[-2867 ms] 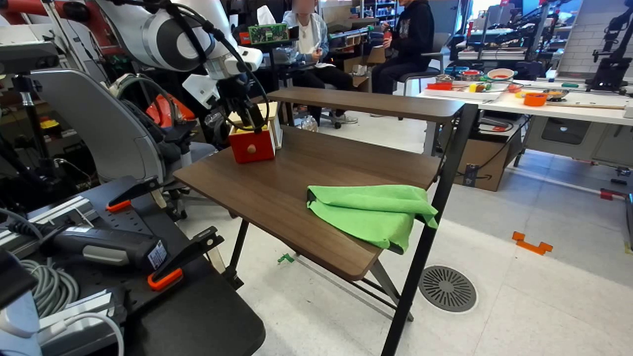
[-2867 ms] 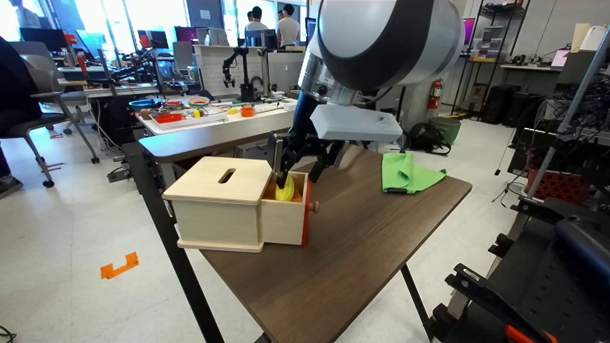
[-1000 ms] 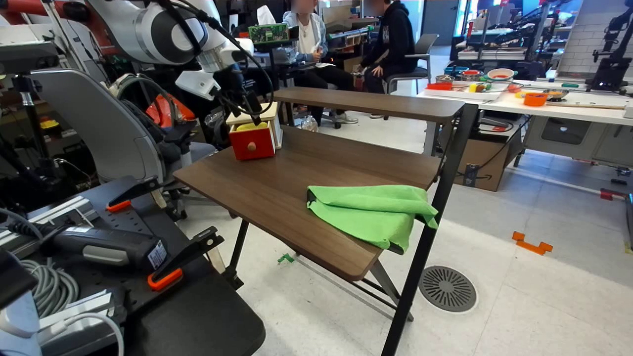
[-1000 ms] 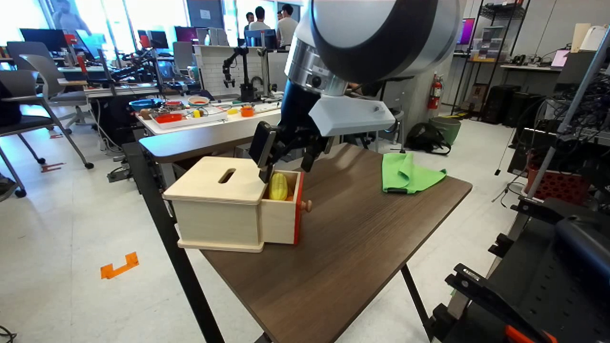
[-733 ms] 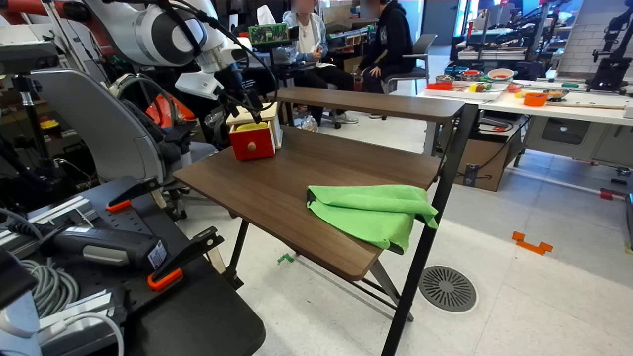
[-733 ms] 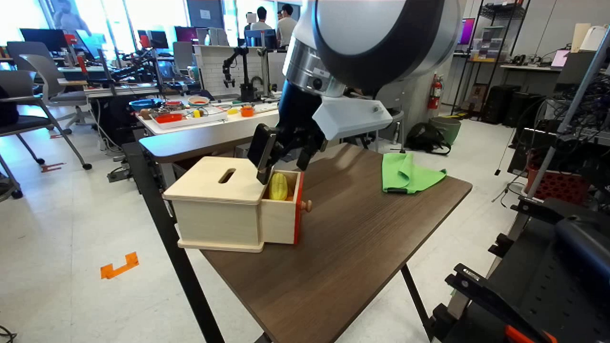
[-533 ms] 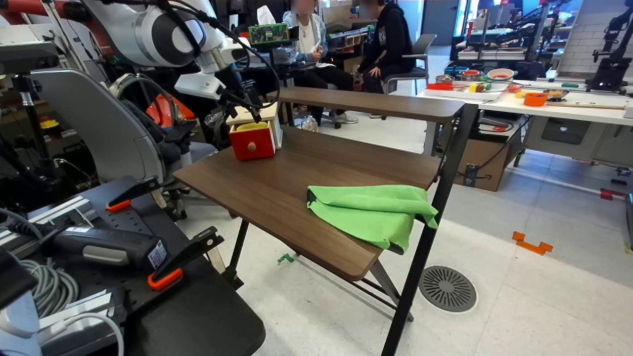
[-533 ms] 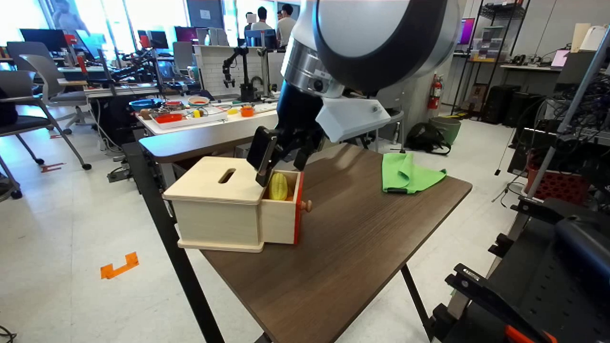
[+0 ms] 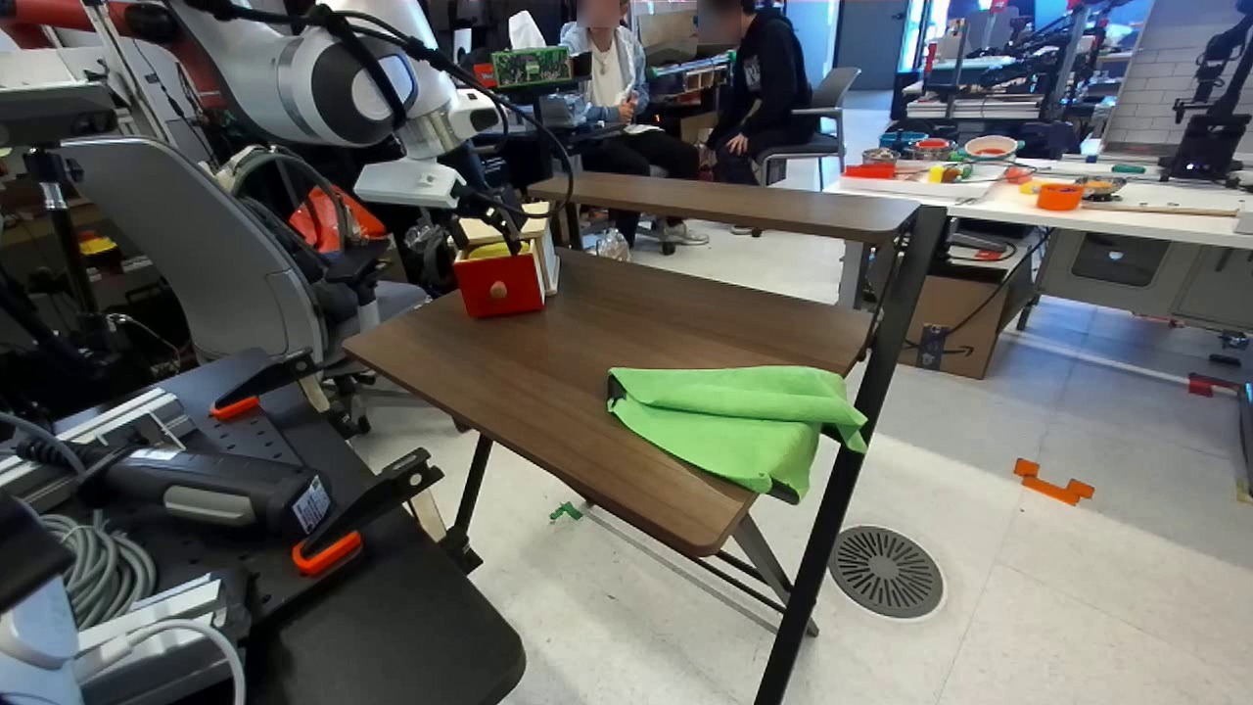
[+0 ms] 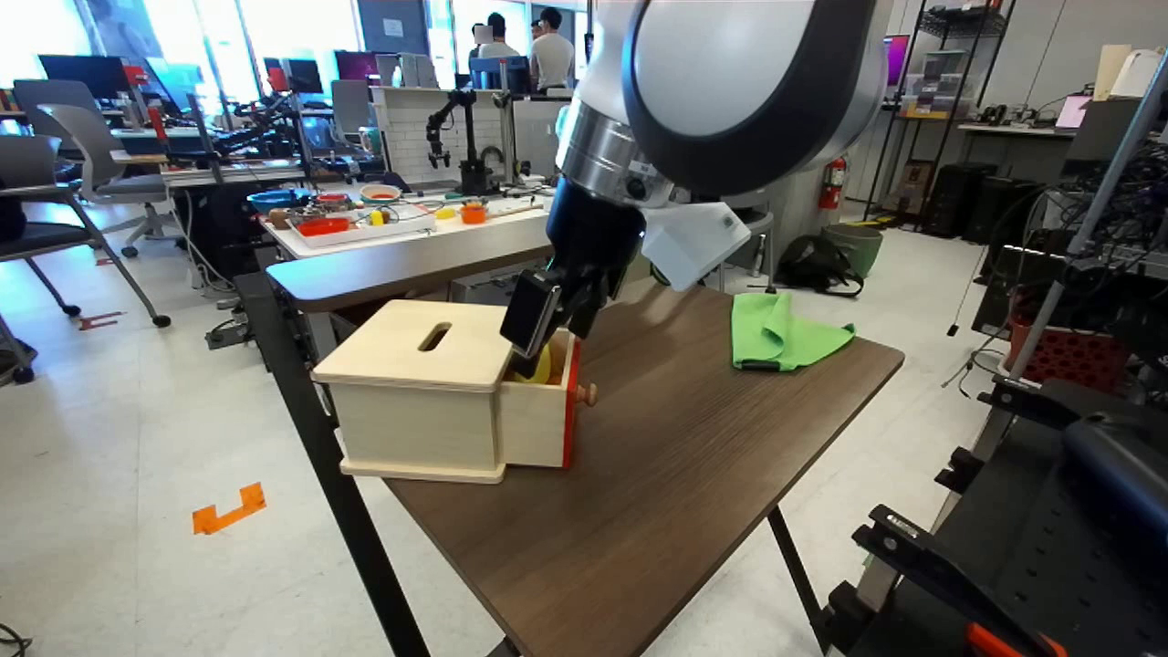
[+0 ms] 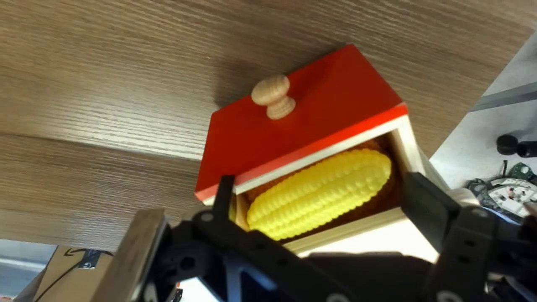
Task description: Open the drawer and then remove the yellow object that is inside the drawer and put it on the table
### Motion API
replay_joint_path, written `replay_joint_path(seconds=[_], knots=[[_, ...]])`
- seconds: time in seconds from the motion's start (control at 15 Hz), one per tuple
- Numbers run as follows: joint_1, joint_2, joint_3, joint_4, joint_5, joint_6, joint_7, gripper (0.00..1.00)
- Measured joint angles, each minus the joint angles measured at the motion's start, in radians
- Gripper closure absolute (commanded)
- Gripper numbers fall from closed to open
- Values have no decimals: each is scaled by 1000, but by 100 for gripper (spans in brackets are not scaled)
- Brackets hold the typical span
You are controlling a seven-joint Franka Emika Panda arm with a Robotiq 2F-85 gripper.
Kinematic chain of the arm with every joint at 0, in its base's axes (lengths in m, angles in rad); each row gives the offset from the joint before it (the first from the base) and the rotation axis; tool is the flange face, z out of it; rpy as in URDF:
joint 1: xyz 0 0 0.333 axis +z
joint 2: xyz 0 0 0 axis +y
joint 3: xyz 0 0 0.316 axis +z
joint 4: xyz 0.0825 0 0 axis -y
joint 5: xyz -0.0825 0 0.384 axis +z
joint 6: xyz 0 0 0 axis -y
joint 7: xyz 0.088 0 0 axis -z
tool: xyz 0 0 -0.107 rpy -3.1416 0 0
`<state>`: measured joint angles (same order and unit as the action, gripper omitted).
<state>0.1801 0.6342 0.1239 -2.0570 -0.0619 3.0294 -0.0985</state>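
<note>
The drawer (image 11: 310, 121), red-fronted with a round wooden knob, stands pulled partly out of its pale wooden box; both exterior views show it too. Inside lies the yellow object (image 11: 319, 193), a bumpy corn cob stretched along the drawer's width, partly covered by a finger in an exterior view (image 10: 545, 363). My gripper (image 11: 321, 184) is open above the drawer, its black fingertips spread beyond the cob's two ends, not gripping it. In an exterior view the gripper (image 10: 554, 343) comes down at a tilt over the drawer's opening. The brown table (image 9: 617, 333) carries the box.
The box's flat slotted lid (image 10: 392, 338) stands right beside the gripper. A green cloth (image 9: 734, 421) lies at the table's far end from the box. A raised shelf (image 9: 724, 208) runs along the table's edge, with a black frame leg (image 9: 842, 480).
Over the last second my gripper has shifted toward the drawer front, come down slightly and turned, staying open. Since the oldest frames the drawer sits slightly further in; the cob remains inside.
</note>
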Motion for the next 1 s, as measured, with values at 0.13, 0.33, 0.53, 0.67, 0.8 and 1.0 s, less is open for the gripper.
replay_joint_path(seconds=[0.13, 0.33, 0.53, 0.67, 0.8, 1.0], knots=[[-13, 2, 3, 0, -5, 0, -20, 0], [-24, 6, 4, 0, -11, 0, -36, 0], [-30, 14, 11, 5, -11, 0, -52, 0], [-32, 19, 12, 10, -12, 0, -60, 0], [-33, 19, 14, 11, -13, 0, -66, 0], [-33, 19, 16, 13, -13, -3, -68, 0]])
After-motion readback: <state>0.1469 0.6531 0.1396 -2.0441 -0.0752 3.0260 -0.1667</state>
